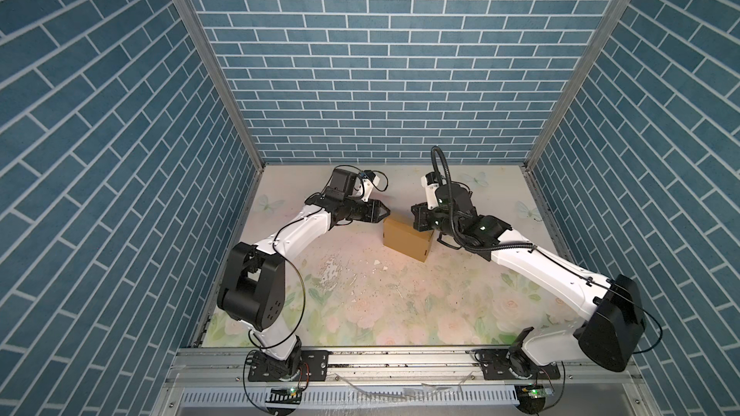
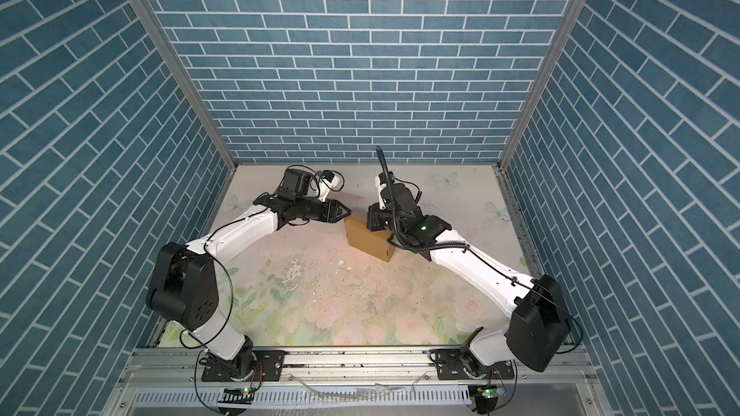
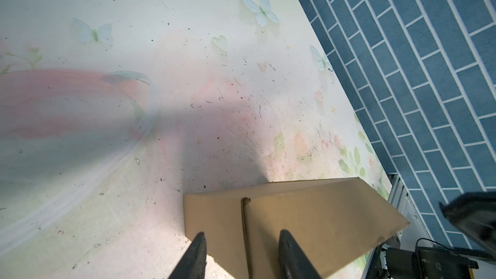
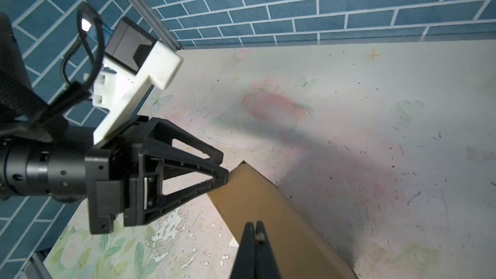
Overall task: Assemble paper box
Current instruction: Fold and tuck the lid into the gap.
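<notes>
Closest to the right wrist camera, the right gripper (image 4: 254, 225) has its two dark fingers pressed together with nothing between them. They point down over the long top panel of the paper box (image 4: 268, 202). Whether the tips actually touch the cardboard cannot be told.

In both top views the paper box (image 1: 406, 240) stands on the floral-printed counter (image 1: 360, 294), toward the back and roughly midway across. It sits between the two grippers, set at a slant to the counter's edges. It reads as a closed tan block, with a flat top face and upright side faces. No loose flaps stick out.

The left gripper (image 3: 243, 234) has its jaws apart at one end of the box. In the right wrist view one of its fingertips rests against the upper corner of that end, and the other sits just clear of it. It does not appear to be clamping anything.

In the left wrist view a seam runs across the cardboard where one panel overlaps another.

Judging from this, the folding looks largely finished. What probably remains is pressing the last panel or tab fully home. The pictures do not show whether the tabs are locked.
</notes>
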Controlling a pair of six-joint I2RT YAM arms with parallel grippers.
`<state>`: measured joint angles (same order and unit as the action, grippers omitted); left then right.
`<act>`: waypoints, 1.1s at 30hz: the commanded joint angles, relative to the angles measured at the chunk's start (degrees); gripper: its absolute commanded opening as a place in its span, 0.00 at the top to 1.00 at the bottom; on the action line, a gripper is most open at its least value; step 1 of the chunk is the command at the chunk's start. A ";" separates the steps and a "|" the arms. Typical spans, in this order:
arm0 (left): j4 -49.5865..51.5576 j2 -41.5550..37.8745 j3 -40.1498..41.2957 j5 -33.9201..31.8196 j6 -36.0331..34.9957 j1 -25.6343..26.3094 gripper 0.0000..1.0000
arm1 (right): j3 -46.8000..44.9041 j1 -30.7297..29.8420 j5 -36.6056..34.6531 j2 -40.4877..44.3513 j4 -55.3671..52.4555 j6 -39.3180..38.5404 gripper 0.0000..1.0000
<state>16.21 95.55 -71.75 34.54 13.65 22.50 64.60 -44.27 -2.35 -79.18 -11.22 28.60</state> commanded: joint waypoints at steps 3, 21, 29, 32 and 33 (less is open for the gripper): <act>2.50 1.80 1.56 -1.97 -0.84 0.35 0.55 | -4.66 0.33 -0.26 2.11 0.86 2.73 0.99; 3.02 2.24 1.45 -3.50 -1.69 1.81 0.55 | -13.98 0.41 -3.28 2.79 5.52 4.97 0.99; 2.18 2.38 2.81 -4.42 -2.66 1.80 0.55 | -18.72 0.41 -4.15 2.73 8.83 6.21 0.99; 0.24 2.52 4.34 -4.73 -2.68 1.91 0.55 | -20.23 0.48 -4.81 2.40 10.11 6.11 0.99; 0.11 2.51 4.57 -4.71 -2.66 1.93 0.55 | -20.75 0.50 -4.94 2.36 10.46 6.19 0.99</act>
<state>12.60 96.03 -69.91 31.97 12.62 23.73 47.07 -44.18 -4.54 -75.83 4.73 33.26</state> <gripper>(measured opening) 0.451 0.046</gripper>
